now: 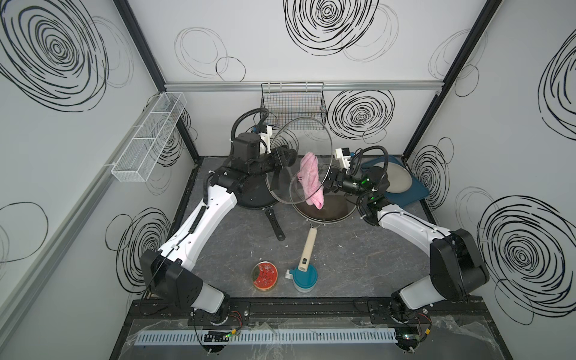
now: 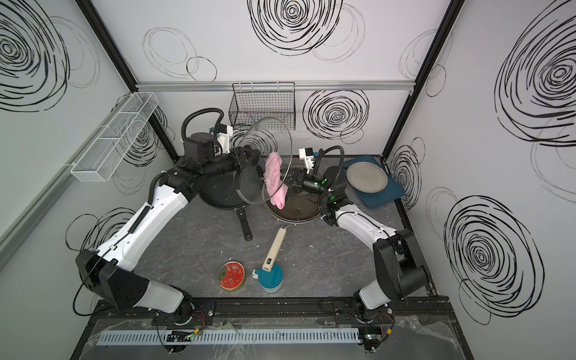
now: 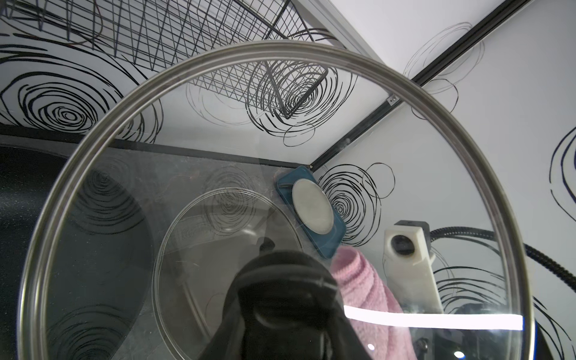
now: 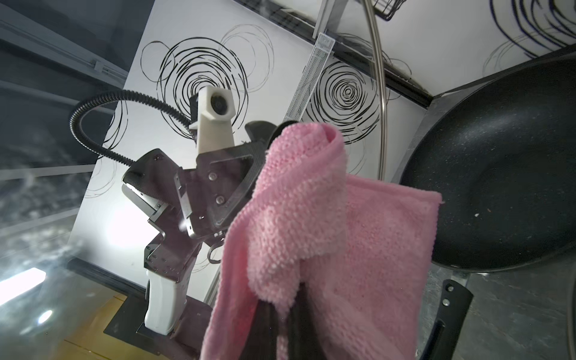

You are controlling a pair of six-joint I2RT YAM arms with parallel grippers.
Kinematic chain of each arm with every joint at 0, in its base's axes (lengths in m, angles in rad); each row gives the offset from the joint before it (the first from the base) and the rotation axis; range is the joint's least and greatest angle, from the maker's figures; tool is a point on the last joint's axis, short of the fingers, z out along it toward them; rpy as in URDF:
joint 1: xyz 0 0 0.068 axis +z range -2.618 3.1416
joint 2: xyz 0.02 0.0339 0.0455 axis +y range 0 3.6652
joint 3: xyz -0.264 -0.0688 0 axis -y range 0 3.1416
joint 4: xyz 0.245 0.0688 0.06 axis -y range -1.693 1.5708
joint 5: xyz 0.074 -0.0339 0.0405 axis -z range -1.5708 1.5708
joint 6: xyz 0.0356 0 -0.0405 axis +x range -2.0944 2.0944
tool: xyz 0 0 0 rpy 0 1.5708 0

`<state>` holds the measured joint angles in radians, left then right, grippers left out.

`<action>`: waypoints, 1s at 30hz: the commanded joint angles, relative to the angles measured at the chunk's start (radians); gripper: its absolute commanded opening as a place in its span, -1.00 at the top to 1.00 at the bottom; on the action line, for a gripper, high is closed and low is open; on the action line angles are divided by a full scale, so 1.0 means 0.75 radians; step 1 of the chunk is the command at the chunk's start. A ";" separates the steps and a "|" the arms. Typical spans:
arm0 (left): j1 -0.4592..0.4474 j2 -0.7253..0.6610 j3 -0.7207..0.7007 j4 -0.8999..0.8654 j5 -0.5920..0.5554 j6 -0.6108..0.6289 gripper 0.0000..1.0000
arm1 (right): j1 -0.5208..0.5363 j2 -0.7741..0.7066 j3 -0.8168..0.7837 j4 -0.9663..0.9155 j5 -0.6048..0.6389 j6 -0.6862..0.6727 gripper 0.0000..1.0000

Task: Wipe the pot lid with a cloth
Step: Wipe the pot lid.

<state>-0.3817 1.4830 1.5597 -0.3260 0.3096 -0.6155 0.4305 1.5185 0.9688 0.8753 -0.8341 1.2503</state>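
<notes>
Our left hand grips the glass pot lid by its knob, upright above the 12 o'clock side of the surface; our right hand pinches the pink cloth, apparently touching the lid's 3 o'clock face.

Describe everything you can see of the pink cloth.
The cloth is pink, fuzzy, terry-like fabric, folded over itself into a bunched roll. It hangs in the air, pinched by the shut right gripper, its loose end drooping toward the pan below. It seems to rest against the upright glass lid.
</notes>
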 commanded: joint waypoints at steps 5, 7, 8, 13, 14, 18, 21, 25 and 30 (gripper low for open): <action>-0.037 -0.122 0.021 0.198 0.032 0.035 1.00 | -0.072 0.011 0.116 -0.010 -0.037 -0.027 1.00; -0.051 -0.119 0.013 0.189 0.032 0.038 1.00 | -0.079 0.035 0.158 -0.010 -0.043 -0.029 1.00; -0.055 -0.118 0.008 0.191 0.032 0.037 1.00 | -0.082 0.046 0.175 -0.010 -0.046 -0.031 1.00; -0.086 -0.112 -0.004 0.196 0.025 0.037 1.00 | -0.084 0.118 0.259 0.016 -0.052 -0.018 1.00; -0.091 -0.110 -0.004 0.197 0.027 0.037 1.00 | -0.083 0.131 0.270 0.028 -0.054 -0.010 1.00; -0.110 -0.105 -0.002 0.201 0.033 0.037 1.00 | -0.082 0.194 0.316 0.098 -0.060 0.029 1.00; -0.122 -0.102 0.001 0.207 0.040 0.033 1.00 | -0.081 0.249 0.357 0.140 -0.062 0.063 1.00; -0.132 -0.100 0.003 0.208 0.052 0.031 1.00 | -0.068 0.319 0.417 0.170 -0.064 0.084 1.00; -0.133 -0.102 0.005 0.211 0.060 0.027 1.00 | -0.044 0.407 0.492 0.192 -0.066 0.107 1.00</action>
<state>-0.4778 1.4643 1.5249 -0.3656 0.3180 -0.5941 0.3817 1.8027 1.2915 0.9424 -0.8715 1.3056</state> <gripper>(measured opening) 0.345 0.050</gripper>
